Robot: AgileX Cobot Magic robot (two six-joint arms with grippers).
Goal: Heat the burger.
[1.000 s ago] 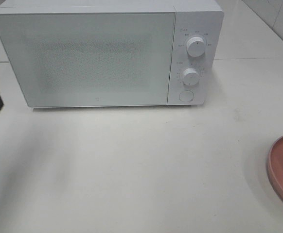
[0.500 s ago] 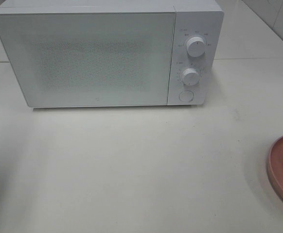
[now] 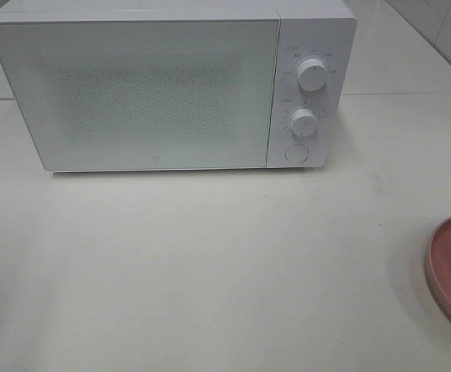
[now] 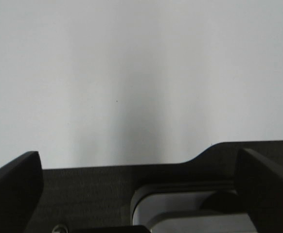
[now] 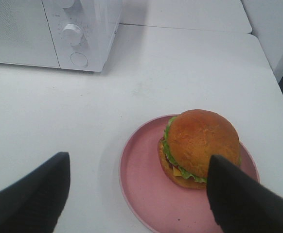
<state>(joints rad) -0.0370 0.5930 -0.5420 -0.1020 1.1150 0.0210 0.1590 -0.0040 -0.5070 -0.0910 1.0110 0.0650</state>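
On the pink plate (image 5: 146,194), at five o'clock from the microwave (image 3: 156,89), the burger (image 5: 200,148) is sitting: glossy bun, lettuce, cheese edge. The right gripper (image 5: 136,194) is hovering part open and empty over it; the left gripper (image 4: 141,189) is gaping empty too. I judge the closed microwave door (image 3: 132,93) is needing opening first; pull gently.
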